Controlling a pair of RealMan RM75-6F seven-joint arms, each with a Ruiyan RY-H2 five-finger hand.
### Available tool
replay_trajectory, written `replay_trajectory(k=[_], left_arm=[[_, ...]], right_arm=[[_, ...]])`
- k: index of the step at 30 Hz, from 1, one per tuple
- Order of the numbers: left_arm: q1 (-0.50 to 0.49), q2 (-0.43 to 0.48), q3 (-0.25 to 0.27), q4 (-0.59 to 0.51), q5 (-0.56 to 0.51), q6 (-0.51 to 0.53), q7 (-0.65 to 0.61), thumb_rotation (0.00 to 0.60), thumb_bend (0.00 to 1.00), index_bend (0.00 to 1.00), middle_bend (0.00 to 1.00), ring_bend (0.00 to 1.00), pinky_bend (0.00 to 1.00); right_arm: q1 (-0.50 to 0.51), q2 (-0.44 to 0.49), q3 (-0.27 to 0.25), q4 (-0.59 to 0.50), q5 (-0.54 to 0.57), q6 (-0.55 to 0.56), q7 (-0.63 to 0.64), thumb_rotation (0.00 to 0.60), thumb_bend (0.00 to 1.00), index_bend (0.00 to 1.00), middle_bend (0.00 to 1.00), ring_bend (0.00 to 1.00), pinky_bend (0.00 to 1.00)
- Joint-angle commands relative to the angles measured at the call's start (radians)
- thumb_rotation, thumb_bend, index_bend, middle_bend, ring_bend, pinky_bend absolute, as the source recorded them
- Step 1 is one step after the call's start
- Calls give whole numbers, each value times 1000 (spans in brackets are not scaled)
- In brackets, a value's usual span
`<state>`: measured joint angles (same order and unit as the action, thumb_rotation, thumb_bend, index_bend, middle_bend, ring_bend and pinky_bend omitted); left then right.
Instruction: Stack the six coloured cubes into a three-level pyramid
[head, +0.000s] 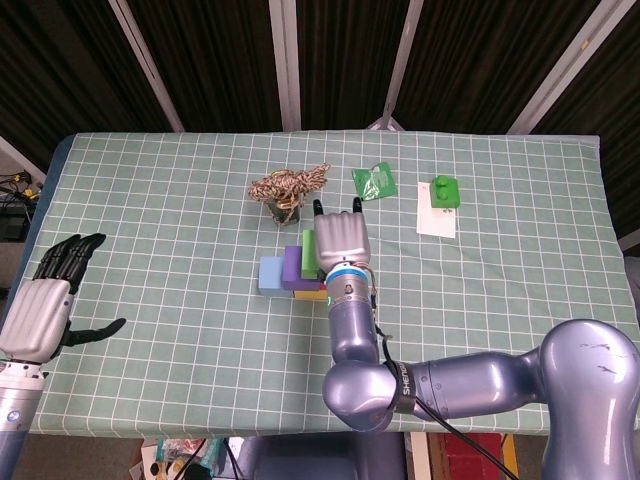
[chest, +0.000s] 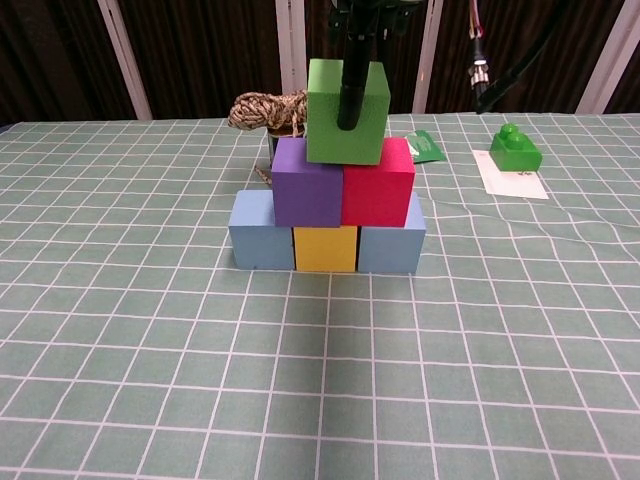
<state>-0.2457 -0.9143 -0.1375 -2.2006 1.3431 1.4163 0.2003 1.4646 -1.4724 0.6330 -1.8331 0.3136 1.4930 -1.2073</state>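
Six cubes stand as a pyramid on the tabletop (chest: 120, 330), its long side running left to right, flat faces toward the chest camera: two blue cubes (chest: 262, 231) with a yellow cube (chest: 325, 248) between them, a purple cube (chest: 307, 183) and a red cube (chest: 380, 183) above, and a green cube (chest: 347, 98) on top, sitting square. The right hand (head: 340, 240) hangs over the stack, knuckles up, and grips the green cube, one finger (chest: 351, 90) pressed down its front face. The left hand (head: 45, 305) hovers well apart at the tabletop's edge, fingers spread, holding nothing.
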Motion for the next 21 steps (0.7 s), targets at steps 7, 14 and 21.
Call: replay_trajectory(k=[7, 14, 21], left_arm=[[2, 1, 0, -1, 2, 2, -1, 600, 146, 0, 57, 0, 0], [2, 2, -1, -2, 1, 2, 0, 600, 147, 0, 57, 0, 0], [1, 1, 0, -2, -1, -2, 4, 600, 147, 0, 57, 0, 0]], right_arm=[[-5, -2, 4, -9, 2, 7, -3, 600, 183, 77, 567, 329, 0], [-8, -6, 6, -9, 0, 9, -3, 600, 183, 77, 567, 329, 0], [-10, -7, 8, -5, -4, 6, -7, 600, 182, 77, 567, 329, 0]])
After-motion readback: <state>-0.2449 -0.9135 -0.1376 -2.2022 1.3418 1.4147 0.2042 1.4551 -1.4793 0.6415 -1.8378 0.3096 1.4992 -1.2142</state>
